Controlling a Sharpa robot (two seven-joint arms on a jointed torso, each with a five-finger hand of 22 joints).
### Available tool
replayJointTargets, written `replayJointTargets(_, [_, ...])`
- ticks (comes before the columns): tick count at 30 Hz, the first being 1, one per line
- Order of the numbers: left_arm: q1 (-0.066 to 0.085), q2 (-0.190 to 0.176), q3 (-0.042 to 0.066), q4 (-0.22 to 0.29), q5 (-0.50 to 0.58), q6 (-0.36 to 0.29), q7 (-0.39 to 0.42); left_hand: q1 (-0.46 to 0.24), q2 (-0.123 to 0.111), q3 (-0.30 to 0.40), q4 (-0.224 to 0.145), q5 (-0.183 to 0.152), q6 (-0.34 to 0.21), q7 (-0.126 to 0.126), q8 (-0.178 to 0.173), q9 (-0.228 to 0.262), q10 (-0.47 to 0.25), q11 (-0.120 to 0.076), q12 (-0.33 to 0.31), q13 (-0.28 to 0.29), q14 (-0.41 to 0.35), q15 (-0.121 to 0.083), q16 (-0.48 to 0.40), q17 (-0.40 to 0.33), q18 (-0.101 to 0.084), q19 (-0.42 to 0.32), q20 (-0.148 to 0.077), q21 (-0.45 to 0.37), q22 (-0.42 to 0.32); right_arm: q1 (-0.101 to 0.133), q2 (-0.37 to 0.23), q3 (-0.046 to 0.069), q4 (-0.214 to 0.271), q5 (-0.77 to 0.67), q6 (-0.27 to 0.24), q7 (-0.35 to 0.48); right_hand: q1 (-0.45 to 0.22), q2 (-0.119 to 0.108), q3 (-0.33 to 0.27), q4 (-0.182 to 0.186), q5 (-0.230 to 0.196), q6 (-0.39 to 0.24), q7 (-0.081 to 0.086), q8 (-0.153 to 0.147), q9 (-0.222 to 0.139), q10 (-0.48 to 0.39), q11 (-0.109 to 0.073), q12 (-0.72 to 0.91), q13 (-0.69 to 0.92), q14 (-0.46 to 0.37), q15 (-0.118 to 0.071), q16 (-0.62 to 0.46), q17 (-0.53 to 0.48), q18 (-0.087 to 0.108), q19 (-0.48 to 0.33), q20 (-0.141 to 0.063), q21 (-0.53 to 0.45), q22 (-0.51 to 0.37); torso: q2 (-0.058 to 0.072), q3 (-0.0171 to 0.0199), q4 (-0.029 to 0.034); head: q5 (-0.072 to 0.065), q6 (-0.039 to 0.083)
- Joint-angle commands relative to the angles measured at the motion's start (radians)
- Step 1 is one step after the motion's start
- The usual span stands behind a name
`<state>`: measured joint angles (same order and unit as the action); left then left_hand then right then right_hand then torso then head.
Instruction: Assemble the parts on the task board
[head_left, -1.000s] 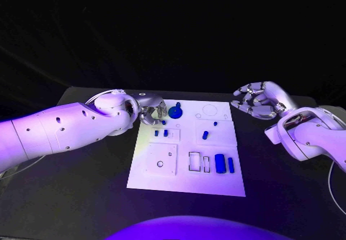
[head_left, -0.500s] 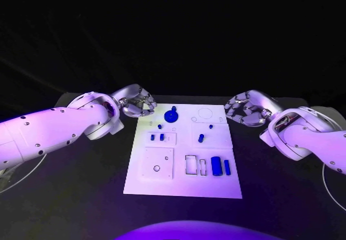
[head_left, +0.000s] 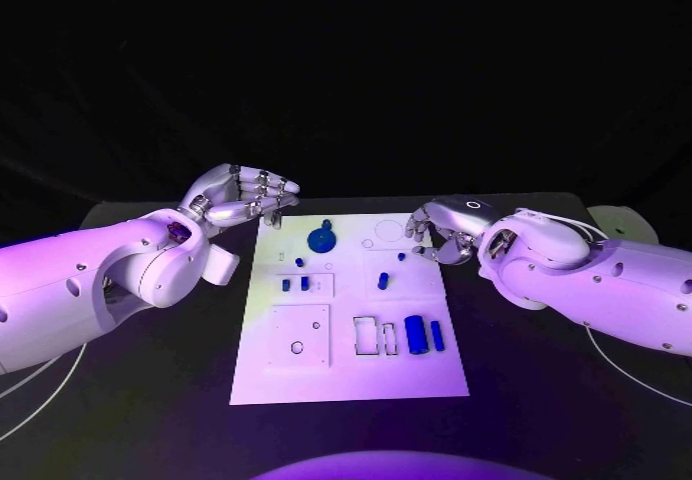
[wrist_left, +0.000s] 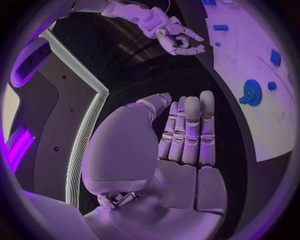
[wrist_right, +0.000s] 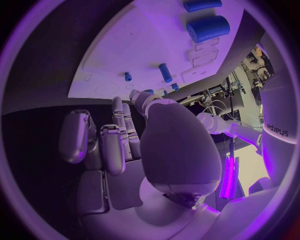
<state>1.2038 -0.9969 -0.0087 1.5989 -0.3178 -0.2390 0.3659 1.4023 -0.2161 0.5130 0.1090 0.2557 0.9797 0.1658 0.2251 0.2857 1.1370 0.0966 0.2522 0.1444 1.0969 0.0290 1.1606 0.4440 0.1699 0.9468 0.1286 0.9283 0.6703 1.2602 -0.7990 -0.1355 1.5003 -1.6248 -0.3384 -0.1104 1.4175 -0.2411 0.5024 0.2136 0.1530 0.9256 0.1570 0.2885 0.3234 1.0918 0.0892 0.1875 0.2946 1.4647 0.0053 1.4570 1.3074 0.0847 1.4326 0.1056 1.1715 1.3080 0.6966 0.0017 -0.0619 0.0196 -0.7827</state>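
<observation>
Hands empty, we hold our left hand (head_left: 238, 197) flat with fingers pressed together beside the task board (head_left: 351, 385), our right hand (head_left: 441, 228) loosely curled at its opposite edge.

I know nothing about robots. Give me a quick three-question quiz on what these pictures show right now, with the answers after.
1. True or false: the left hand holds a blue part.
2. The right hand is over which edge of the task board? A) far right edge B) near left edge C) near right edge
3. Fill in: the round blue part sits at the board's ___ end, away from the robot.

Key
1. False: in the left wrist view its fingers are straight and the palm is bare.
2. A
3. far
</observation>
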Motion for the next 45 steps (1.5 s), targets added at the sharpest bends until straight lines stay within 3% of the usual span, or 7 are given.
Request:
replayJointTargets(1, [-0.001,-0.001,-0.001,0.017,0.142,0.046,0.087,-0.009,0.005,-0.006,-0.002,-0.002,0.006,0.000,0.005,0.001,0.009,0.000,0.006,0.002,-0.004,-0.001,-0.006,-0.002,0.015,-0.006,-0.002,-0.006,-0.001,-0.003,0.022,0.000,-0.019,-0.117,0.072,-0.058,0.002,-0.012,0.006,-0.003,-0.006,-0.002,0.002,-0.007,-0.002,0.003,0.004,-0.009,-0.004,0.063,0.007,0.007,0.097,-0.009,0.007,0.002,0.004,0.072,0.000,-0.0008,0.0009,-0.006,0.001])
replayJointTargets(10, [-0.002,-0.003,-0.002,0.033,0.163,0.042,0.098,-0.007,0.006,-0.007,-0.003,-0.001,0.007,0.000,0.006,0.001,0.010,-0.001,0.007,0.002,-0.004,-0.001,-0.006,-0.002,0.015,-0.005,-0.003,-0.007,-0.003,-0.019,0.075,-0.001,-0.055,-0.147,0.098,-0.067,-0.001,-0.016,0.008,-0.005,-0.007,-0.006,0.005,-0.013,-0.004,-0.001,0.007,-0.017,-0.012,0.064,0.009,0.008,0.099,-0.009,0.008,0.003,0.006,0.075,0.001,-0.0014,0.0045,-0.008,-0.001])
replayJointTargets(28, [-0.001,-0.007,-0.003,0.039,0.172,0.035,0.088,-0.002,0.009,-0.009,-0.009,0.000,-0.001,0.004,0.002,0.000,0.004,0.002,0.007,0.002,-0.004,-0.001,-0.006,-0.003,0.015,-0.001,-0.004,-0.012,-0.007,-0.050,0.116,-0.004,-0.100,-0.157,0.123,-0.065,0.006,-0.003,0.029,-0.023,0.003,0.018,0.003,-0.009,-0.001,0.023,0.004,-0.022,-0.028,0.067,0.009,0.018,0.111,-0.014,0.017,0.003,0.036,0.092,-0.001,0.0004,0.0017,-0.006,-0.005])
replayJointTargets(32, [-0.001,-0.007,-0.003,0.039,0.174,0.033,0.086,0.000,0.010,-0.009,-0.010,0.000,-0.002,0.005,0.002,-0.001,0.003,0.002,0.007,0.002,-0.004,-0.001,-0.006,-0.003,0.015,0.000,-0.004,-0.013,-0.007,-0.058,0.125,-0.005,-0.107,-0.156,0.121,-0.063,0.007,0.004,0.040,-0.031,-0.002,0.028,0.001,-0.008,0.001,0.036,0.001,-0.023,-0.034,0.069,0.007,0.023,0.118,-0.017,0.021,0.001,0.050,0.101,0.000,0.0013,0.0023,-0.004,-0.006])
replayJointTargets(35, [-0.001,-0.007,-0.003,0.039,0.175,0.032,0.085,0.000,0.010,-0.009,-0.010,0.000,-0.003,0.005,0.002,-0.001,0.003,0.002,0.007,0.002,-0.004,-0.001,-0.006,-0.003,0.015,0.000,-0.004,-0.013,-0.007,-0.062,0.128,-0.005,-0.109,-0.156,0.118,-0.062,0.007,0.015,0.058,-0.041,-0.029,0.043,-0.003,-0.005,0.003,0.052,-0.003,-0.025,-0.041,0.071,0.003,0.028,0.123,-0.019,0.026,-0.001,0.063,0.109,0.000,0.0012,0.0018,-0.004,-0.007])
replayJointTargets(45, [-0.001,-0.008,-0.003,0.038,0.175,0.030,0.078,0.004,0.013,-0.009,-0.014,0.001,-0.007,0.008,0.000,-0.002,-0.001,0.004,0.006,0.003,-0.004,0.000,-0.006,-0.003,0.015,0.004,-0.004,-0.014,-0.009,-0.068,0.132,-0.005,-0.108,-0.155,0.111,-0.062,0.000,0.046,0.086,-0.068,-0.032,0.083,-0.017,0.013,0.016,0.099,-0.018,-0.025,-0.047,0.076,-0.009,0.037,0.137,-0.026,0.039,-0.009,0.102,0.131,-0.001,0.0002,0.0019,-0.006,-0.011])
